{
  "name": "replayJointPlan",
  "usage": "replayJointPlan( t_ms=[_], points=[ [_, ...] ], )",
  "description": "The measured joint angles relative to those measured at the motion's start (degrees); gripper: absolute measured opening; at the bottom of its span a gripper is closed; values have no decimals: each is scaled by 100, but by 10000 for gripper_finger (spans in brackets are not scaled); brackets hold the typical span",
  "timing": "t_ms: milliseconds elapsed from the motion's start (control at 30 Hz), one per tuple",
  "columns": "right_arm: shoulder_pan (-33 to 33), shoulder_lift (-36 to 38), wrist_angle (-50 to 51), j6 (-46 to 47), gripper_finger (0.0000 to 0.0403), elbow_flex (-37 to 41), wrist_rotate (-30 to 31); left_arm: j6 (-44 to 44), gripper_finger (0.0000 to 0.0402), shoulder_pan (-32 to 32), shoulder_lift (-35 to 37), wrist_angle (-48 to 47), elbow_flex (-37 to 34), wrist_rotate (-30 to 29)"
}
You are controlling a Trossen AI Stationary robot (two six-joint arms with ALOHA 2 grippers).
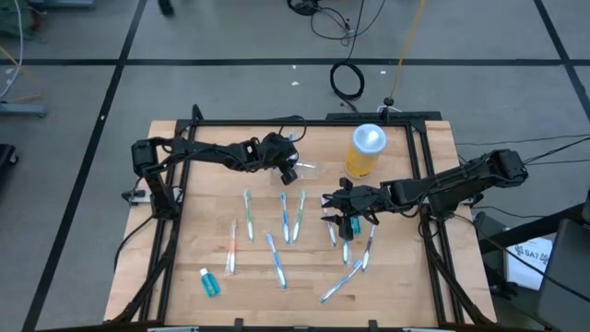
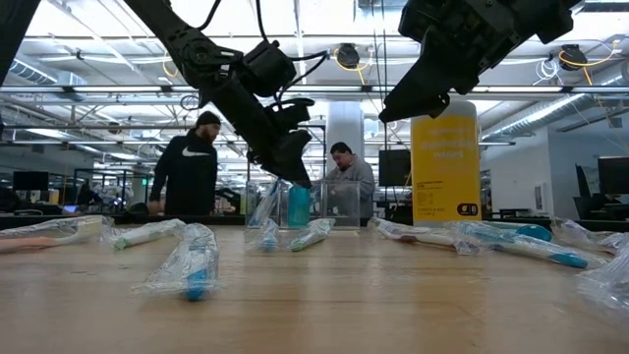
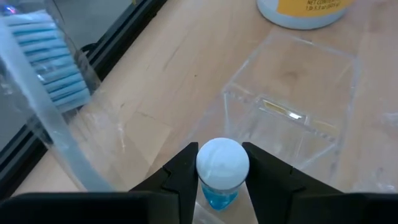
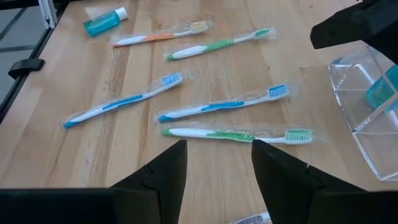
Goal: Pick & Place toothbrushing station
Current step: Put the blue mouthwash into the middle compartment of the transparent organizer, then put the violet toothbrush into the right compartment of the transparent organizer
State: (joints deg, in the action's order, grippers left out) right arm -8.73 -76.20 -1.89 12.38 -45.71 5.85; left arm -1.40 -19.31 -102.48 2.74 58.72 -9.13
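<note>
Showing the loading of the toothbrushing station [image 1: 307, 171], a clear plastic holder standing at upper centre of the high view, just left of the yellow jar [image 1: 365, 150] on the wooden table [image 1: 184, 267]. The left gripper [image 1: 289, 171] sits right beside the holder with its fingers around a small blue bottle with a white cap [image 3: 222, 169]; in the left wrist view the cap lies squarely between the two dark fingers and the bottle already stands inside the holder. A wrapped toothbrush with blue bristles [image 3: 57, 68] crosses the upper left of that view, though what supports it cannot be told. The right gripper [image 1: 348, 221] hovers at centre right of the high view above the scattered wrapped toothbrushes [image 1: 290, 217], its fingers apart with nothing between them in the right wrist view, probably lined up for a pick. A second small blue bottle [image 1: 209, 282] lies at lower left. Two people [image 2: 192, 162] stand in the room behind the table.
</note>
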Motion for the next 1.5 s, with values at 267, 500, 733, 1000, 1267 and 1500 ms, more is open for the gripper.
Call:
replayJointPlan(
  t_ms=[267,500,733,1000,1267,1500],
  points=[
    [0,0,0,44,171,0,0,-9,204,27,4,-9,-1,-28],
    [0,0,0,43,171,0,3,-98,240,85,535,-233,-7,-45],
    [-2,-1,-2,145,171,1,7,23,244,244,1528,-939,-7,33],
    [-2,-175,-872,368,171,458,6,65,244,814,2116,-1948,-2,1411],
    [0,-170,-1572,369,171,487,7,-1326,244,1311,1967,-2624,-6,349],
    [-2,-170,-1692,648,171,487,5,354,244,1369,2093,-3536,0,-265]
  ],
)
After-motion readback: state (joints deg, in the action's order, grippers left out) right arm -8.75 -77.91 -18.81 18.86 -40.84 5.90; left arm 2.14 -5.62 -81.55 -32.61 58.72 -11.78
